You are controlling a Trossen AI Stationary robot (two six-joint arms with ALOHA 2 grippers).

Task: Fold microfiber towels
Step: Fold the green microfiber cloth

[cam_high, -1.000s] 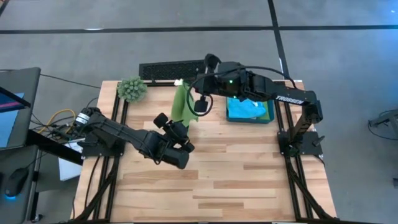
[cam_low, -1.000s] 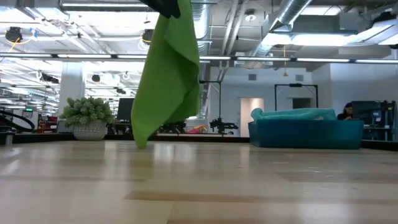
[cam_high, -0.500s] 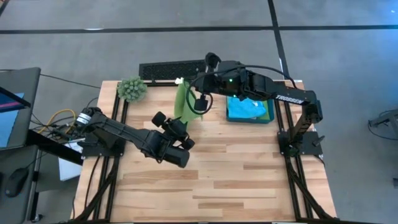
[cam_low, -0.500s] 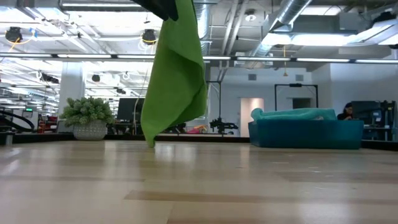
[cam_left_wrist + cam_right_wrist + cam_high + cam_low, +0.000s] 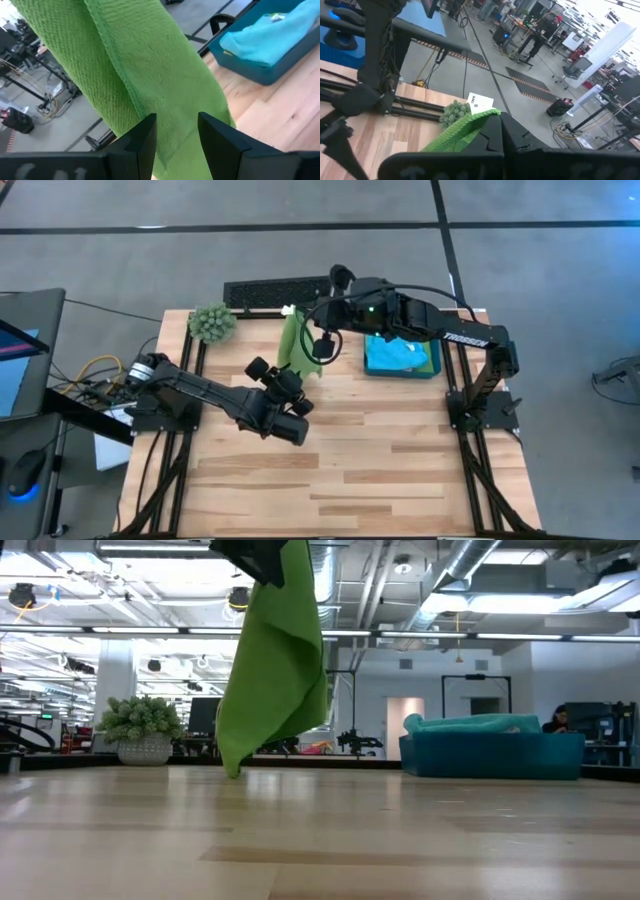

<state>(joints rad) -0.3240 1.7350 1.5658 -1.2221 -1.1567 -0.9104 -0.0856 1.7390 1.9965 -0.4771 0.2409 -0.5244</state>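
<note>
A lime green towel (image 5: 275, 670) hangs from my right gripper (image 5: 312, 342) over the table's far middle. Its lower corner (image 5: 232, 768) hangs just above the wood. It also shows in the high view (image 5: 291, 345). My left gripper (image 5: 177, 137) is open and close to the hanging towel (image 5: 150, 75), which fills the view ahead of its two fingers; I cannot tell whether they touch it. In the high view it (image 5: 283, 383) is just near of the towel. A light blue towel (image 5: 395, 353) lies in a teal bin (image 5: 432, 368). My right gripper pinches the lime green towel by a top edge or corner (image 5: 470, 124) between its two shut fingers (image 5: 495, 137). One layer or several, I cannot tell. The towel hangs slack and bunched below the fingers, clear of the table.
A fuzzy green plant ball (image 5: 212, 323) stands at the far left corner. A black grid-like panel (image 5: 275, 292) lies along the far edge. The teal bin stands at the far right. Bare wood (image 5: 380, 460) spreads over the near half of the table.
My left gripper has moved a little toward the table's far edge, closer under the hanging towel. The towel's lower end has swung slightly toward the right and back, while its top stays in my right gripper.
</note>
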